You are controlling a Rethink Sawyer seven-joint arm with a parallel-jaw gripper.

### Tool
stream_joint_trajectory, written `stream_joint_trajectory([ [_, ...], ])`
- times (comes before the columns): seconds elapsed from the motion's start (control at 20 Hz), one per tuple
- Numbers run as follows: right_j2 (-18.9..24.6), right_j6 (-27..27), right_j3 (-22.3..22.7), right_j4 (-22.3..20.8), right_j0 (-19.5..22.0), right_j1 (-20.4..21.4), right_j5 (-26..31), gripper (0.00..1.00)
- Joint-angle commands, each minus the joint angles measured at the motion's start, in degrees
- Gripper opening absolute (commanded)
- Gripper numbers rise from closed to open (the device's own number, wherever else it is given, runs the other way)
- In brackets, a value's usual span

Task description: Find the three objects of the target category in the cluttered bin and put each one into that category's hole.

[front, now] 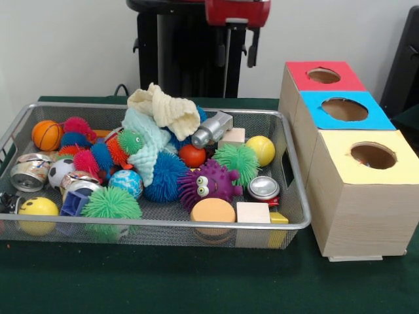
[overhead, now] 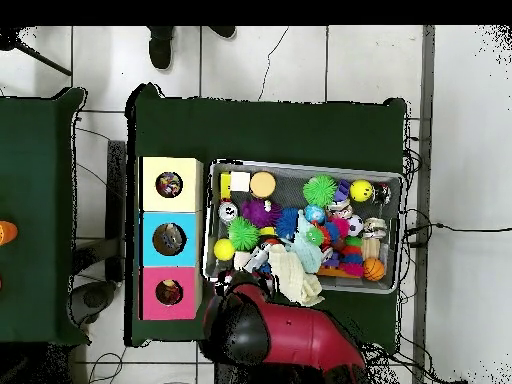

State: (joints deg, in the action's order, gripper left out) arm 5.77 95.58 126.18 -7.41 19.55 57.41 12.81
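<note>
Bin (front: 298,222) crammed with toys — beside three holed boxes (front: 353,196)

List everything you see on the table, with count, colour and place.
wire mesh bin: one, silver, table centre
boxes: three, wooden with red, blue and yellow tops, beside the bin
basketball: one, orange, bin's far corner
smiley ball: one, yellow, near corner
spiky monster: one, purple, bin centre
spiky balls: two, green
cloths: two, cream on mint, piled at the back
cans: several, silver
wooden blocks: two
arm: red, raised over the bin's edge
tool: raised, state unclear
</note>
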Motion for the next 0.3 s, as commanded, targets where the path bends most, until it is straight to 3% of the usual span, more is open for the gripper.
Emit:
stream_joint_trajectory([
  [0.05, 7.71, -4.6, -0.52, -5.37, 6.41, 1.12, 3.05, 1.0],
  [0.3, 10.47, -4.53, -1.07, -6.3, 9.56, 1.9, 4.69, 1.0],
])
